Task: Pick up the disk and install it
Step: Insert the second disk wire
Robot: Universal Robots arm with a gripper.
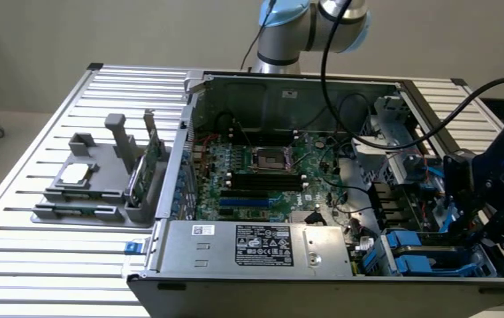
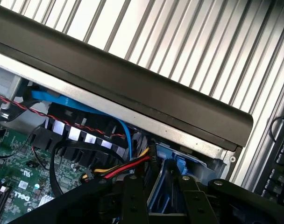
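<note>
While I am working at the computer case's (image 1: 305, 283) four o'clock corner, my gripper (image 2: 163, 183) is part open at the disk (image 2: 161, 192). Coloured wires (image 2: 128, 167) are lying alongside.

Blue-framed disk (image 2: 160, 187), black jaws, green motherboard (image 1: 261, 169), striped silver table (image 1: 22, 225), red and yellow wires (image 2: 124, 168)

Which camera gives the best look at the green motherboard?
The exterior view: the motherboard lies open inside the case, nearly whole. The wrist view catches one green corner of it beside black cables.
</note>
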